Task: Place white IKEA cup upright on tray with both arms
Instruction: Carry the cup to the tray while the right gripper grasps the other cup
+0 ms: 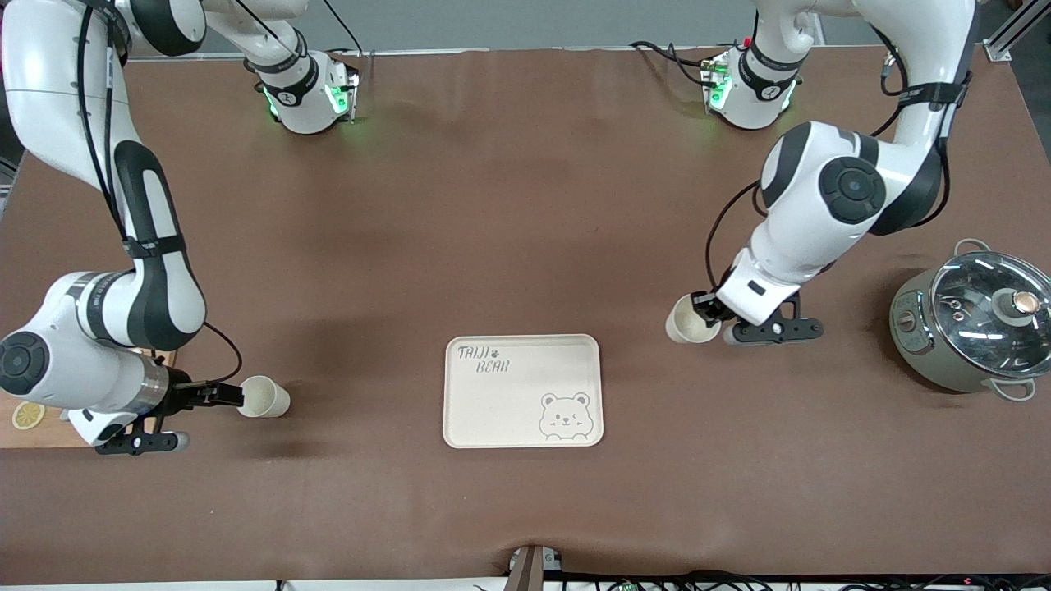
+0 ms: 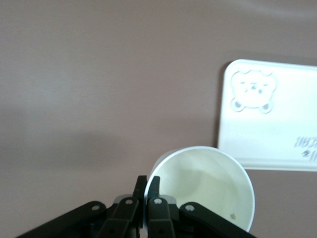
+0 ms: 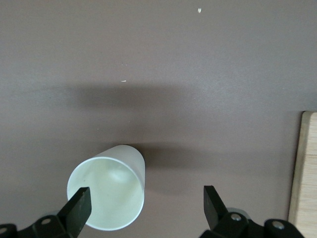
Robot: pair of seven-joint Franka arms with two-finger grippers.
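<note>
Brown matte sheeting covers the counter [image 1: 493, 205] in the front view, where a cream rectangular tray [image 1: 523, 391] with rounded corners, grey "TAIJI BEAR" lettering and a bear-face drawing lies flat at 6 o'clock of the counter's middle. Toward the left arm's end, the left gripper [image 1: 708, 309] pinches the rim of one white plastic cup [image 1: 688, 320], held tipped, at 2 o'clock of the tray. Toward the right arm's end, the right gripper [image 1: 230, 396] sits at the mouth of a second white plastic cup [image 1: 264, 397] standing upright at 9 o'clock of the tray. A grey-green metal pot with a glass lid [image 1: 973, 324] stands past the left arm; a wooden cutting board [image 1: 33, 419] carries a lemon slice [image 1: 28, 415].

Seen from the left wrist, the fingers [image 2: 154, 191] are pressed together on the thin, smooth cup wall [image 2: 203, 183]; the tray [image 2: 270, 119] lies just beside. Judged from this, the carry should end with a wrist roll so the base lands flat on the tray.

Seen from the right wrist, the gripper [image 3: 146, 201] is spread wide, one finger [image 3: 79, 208] at the rim of the tapered cup [image 3: 110, 193], the board's edge [image 3: 304, 173] nearby. It likely needs to be centred before closing gently.
</note>
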